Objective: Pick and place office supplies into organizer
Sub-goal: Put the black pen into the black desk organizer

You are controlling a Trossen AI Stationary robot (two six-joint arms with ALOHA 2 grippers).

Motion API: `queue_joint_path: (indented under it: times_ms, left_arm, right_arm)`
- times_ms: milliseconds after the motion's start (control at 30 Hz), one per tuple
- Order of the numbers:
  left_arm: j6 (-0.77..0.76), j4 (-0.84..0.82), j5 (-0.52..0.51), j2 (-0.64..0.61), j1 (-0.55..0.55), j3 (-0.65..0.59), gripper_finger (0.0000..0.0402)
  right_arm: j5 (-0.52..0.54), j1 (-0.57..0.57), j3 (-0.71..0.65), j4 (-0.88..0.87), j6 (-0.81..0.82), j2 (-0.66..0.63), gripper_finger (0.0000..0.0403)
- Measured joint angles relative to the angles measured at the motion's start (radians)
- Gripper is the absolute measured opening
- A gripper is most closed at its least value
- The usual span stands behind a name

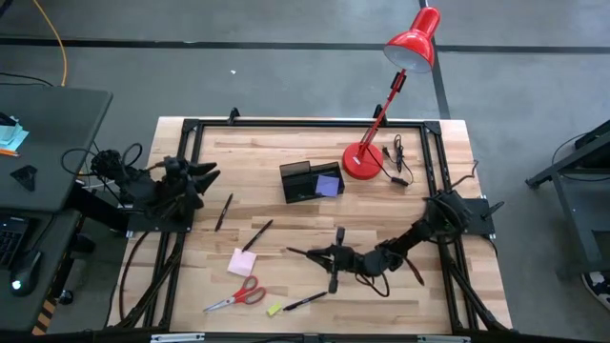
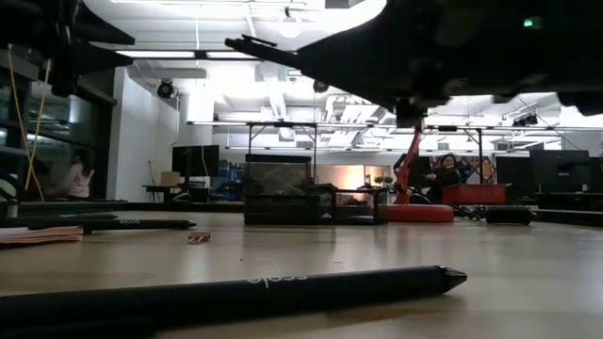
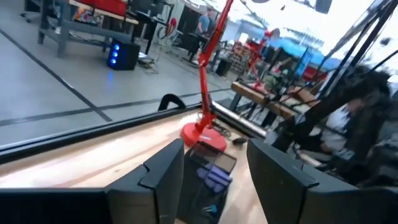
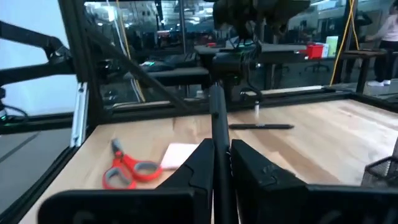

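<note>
My right gripper [image 1: 313, 253] reaches level over the table's near middle and is shut on a slim black pen [image 4: 215, 112]. The black organizer [image 1: 310, 181] stands at the far middle with a purple sticky pad [image 1: 329, 185] in it. On the table lie two pens [image 1: 224, 211] [image 1: 257, 235], a pink pad [image 1: 241, 262], red-handled scissors [image 1: 236, 295], a yellow piece [image 1: 274, 308] and another pen [image 1: 305, 300]. My left gripper [image 1: 205, 174] hovers open at the far left, touching nothing, facing the organizer [image 3: 211, 177]. My right gripper pinches the pen between its two fingers [image 4: 193, 165]. The pen lies along them, and its free end [image 4: 212, 93] sticks out past the fingertips toward the table's left. The fingers come level from the table's right. The pen is lifted clear of the table, about level.
A red desk lamp stands with its round base [image 1: 362, 162] just right of the organizer, its cable [image 1: 396, 167] lying beside it. A black frame [image 1: 191, 143] runs around the table's edges. Bare wood lies between the organizer and the loose items.
</note>
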Motion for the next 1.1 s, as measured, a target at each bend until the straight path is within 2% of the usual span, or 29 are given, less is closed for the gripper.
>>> queue_joint_path:
  times_ms: [167, 333, 600, 700, 767, 1100]
  left_arm:
    - [0.035, 0.036, -0.006, 0.017, 0.0, 0.0, 0.0168]
    - [0.029, 0.033, -0.006, 0.099, 0.0, 0.0, 0.0168]
    - [-0.138, 0.043, 0.021, 0.355, 0.0, 0.0, 0.0168]
    - [-0.147, 0.073, 0.025, 0.471, 0.0, 0.0, 0.0168]
    - [-0.148, 0.123, 0.028, 0.544, 0.0, -0.001, 0.0168]
    - [-0.063, 0.516, 0.19, 0.863, 0.0, -0.001, 0.0168]
  right_arm:
    - [-0.04, -0.038, 0.0, 0.03, -0.003, 0.0, 0.0017]
    - [-0.101, -0.062, 0.0, 0.057, -0.009, 0.0, 0.0016]
    - [-0.103, -0.07, 0.0, 0.074, -0.019, 0.0, 0.0019]
    - [-0.103, -0.072, 0.0, 0.1, -0.041, 0.0, 0.0015]
    - [-0.103, -0.072, 0.0, 0.12, -0.057, 0.0, 0.0017]
    - [-0.103, -0.086, 0.0, 0.166, -0.115, 0.0, 0.0017]
